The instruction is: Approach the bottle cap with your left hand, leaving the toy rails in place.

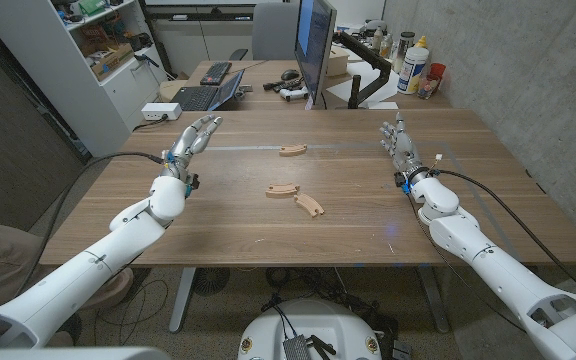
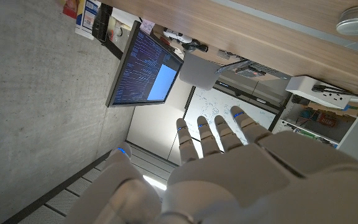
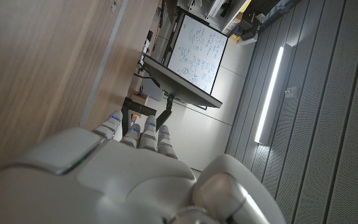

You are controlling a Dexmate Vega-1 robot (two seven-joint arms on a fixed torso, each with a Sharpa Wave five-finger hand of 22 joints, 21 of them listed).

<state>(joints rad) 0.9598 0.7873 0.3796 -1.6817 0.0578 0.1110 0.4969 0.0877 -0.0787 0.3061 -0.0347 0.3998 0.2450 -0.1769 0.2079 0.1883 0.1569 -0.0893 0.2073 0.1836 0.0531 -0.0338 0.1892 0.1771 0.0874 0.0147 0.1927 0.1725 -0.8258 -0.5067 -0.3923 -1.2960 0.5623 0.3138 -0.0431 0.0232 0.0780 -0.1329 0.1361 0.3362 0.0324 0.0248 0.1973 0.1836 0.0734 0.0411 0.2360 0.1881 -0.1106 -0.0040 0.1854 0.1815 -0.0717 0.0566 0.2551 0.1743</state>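
monitor (image 1: pixel 315 45) behind the wooden table (image 1: pixel 218 225), laptop (image 1: pixel 206 95), white bottle (image 1: pixel 415 65)

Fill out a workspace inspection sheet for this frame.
Surface: wooden table, no damage visible.
Job's things: three toy rails mid-table, apart from each other; bottle cap lying on the table.
Clutter: nothing seen.
Hands: left robot hand open, fingers spread; right robot hand open, holding nothing.
Cables: black cable at left arm, another at right.
Surroundings: monitor and laptop on a desk behind.
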